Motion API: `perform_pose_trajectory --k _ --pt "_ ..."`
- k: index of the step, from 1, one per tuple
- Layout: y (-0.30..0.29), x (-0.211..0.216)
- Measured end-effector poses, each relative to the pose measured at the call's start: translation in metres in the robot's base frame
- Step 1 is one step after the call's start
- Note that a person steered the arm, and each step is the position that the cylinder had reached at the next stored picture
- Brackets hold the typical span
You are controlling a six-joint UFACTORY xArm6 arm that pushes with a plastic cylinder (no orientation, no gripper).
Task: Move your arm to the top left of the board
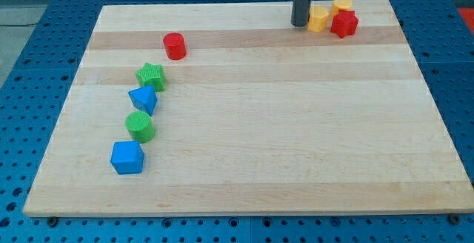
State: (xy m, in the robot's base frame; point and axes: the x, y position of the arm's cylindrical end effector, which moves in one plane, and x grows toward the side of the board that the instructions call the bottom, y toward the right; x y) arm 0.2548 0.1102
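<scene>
My tip, a bare rod grasping nothing, touches the yellow block. I should slide left along the board's top edge, passing above the red cylinder.

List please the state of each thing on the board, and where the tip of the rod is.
My tip: on the board near the view's top, just left of the yellow blocks.
Yellow block: beside my tip, just left of the red star.
Second yellow block: behind the red star.
Red star: resting flat.
Red cylinder: upright, alone.
Green star: flat.
Blue block: close below it.
Green cylinder: upright.
Blue cube: flat.
</scene>
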Motion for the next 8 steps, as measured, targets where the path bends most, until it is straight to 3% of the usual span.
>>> perform_pose_trajectory --k 4,5,8 --pt "0.027 0.0" --pt "0.0 0.0" --pt "-0.25 0.001"
